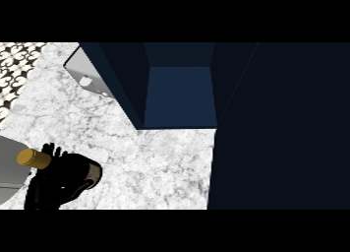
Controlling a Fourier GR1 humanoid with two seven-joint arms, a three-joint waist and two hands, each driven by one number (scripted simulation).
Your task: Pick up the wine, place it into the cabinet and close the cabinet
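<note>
The wine bottle [77, 172] is dark with a gold cap [34, 157] and is tilted low over the counter at the lower left. My left hand [50, 149] is shut on it, fingers curled round the neck just behind the cap, and my black wrist runs down towards the bottom edge. The dark blue cabinet [179, 93] stands open at the top centre, up and to the right of the bottle, showing a bare inner shelf. Its door [287, 128] fills the right side. My right hand does not show.
White marble counter [156, 162] lies between the bottle and the cabinet. A pale grey box-like object [86, 73] sits against the cabinet's left wall. A black-and-white patterned surface [10, 74] runs along the upper left.
</note>
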